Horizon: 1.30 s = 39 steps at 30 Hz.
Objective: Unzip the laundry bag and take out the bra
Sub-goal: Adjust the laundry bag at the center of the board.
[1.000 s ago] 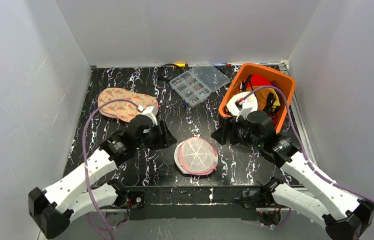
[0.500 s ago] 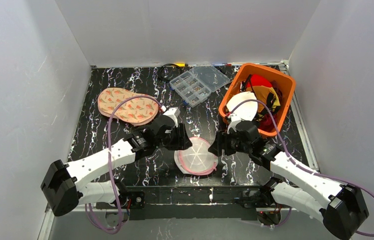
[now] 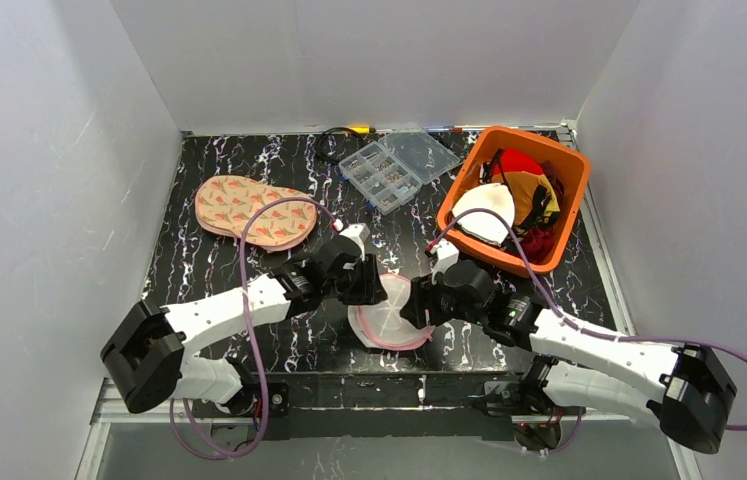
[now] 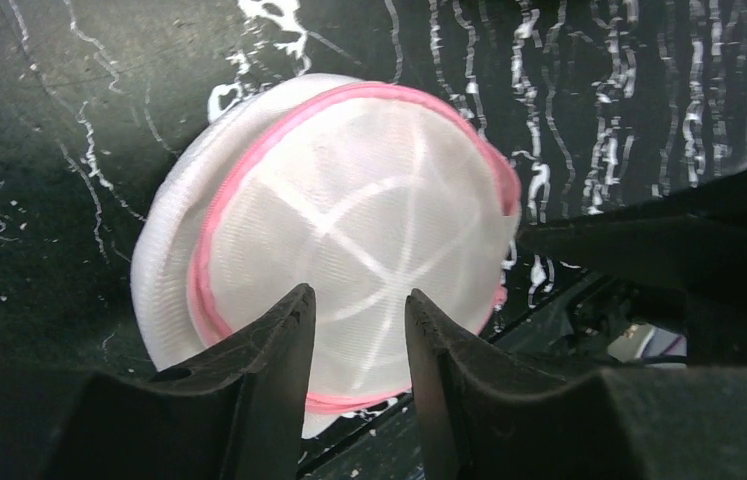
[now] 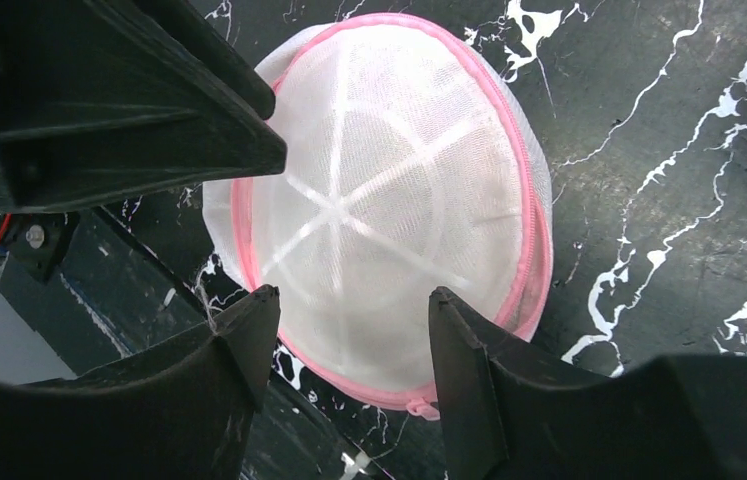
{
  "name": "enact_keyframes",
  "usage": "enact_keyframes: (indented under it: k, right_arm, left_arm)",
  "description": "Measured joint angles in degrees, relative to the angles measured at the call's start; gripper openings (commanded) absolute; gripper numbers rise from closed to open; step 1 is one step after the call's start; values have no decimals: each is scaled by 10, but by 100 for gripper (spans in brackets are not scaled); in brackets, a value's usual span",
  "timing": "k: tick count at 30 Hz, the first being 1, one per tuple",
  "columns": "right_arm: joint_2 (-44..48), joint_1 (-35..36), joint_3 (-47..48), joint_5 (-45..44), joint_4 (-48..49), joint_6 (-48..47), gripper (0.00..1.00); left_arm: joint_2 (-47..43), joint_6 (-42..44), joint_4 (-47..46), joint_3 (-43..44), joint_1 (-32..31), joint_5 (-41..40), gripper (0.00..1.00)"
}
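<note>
From above, the laundry bag (image 3: 392, 315) lies near the table's (image 3: 249, 170) 6 o'clock edge, with the left gripper (image 3: 367, 285) at its 10 o'clock and the right gripper (image 3: 415, 303) at its 3 o'clock.

On the left wrist, our jaws hang narrowly parted over the bag's 6 o'clock rim, pinching nothing. We should pin that rim.

On the right wrist, our jaws spread wider, empty. We judge the zip pull (image 5: 418, 407) at 5 o'clock to be their target.

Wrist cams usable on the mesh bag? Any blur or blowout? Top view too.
Left wrist: laundry bag bright, slightly soft, ribs readable; fingers near-black. Right wrist: sharper, mesh weave and pink zip visible. Top external: even light, no glare, but left gripper and right gripper cover the bag's sides.
</note>
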State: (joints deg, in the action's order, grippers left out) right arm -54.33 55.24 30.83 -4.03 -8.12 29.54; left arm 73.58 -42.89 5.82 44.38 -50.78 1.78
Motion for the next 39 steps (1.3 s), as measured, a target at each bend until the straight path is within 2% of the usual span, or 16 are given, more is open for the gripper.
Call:
enact_keyframes:
  k: [13, 18, 22, 27, 33, 39]
  right_arm:
    - [-16, 46, -23, -81, 27, 50, 61]
    - [-7, 49, -25, -105, 12, 58, 64]
    - [36, 49, -25, -129, -24, 59, 73]
    - [98, 49, -26, -136, -57, 75, 80]
    - [108, 34, -47, -116, -36, 110, 80]
    - [89, -30, -109, -79, 15, 157, 76]
  left_arm:
    - [51, -18, 22, -37, 0, -57, 33]
    - [53, -28, 26, -45, 0, -73, 33]
    - [27, -27, 42, -49, 0, -82, 36]
    - [-52, -27, 67, -60, 0, -87, 42]
    - [-113, -37, 81, -75, 0, -89, 41]
    - [-115, -52, 108, -100, 0, -111, 39]
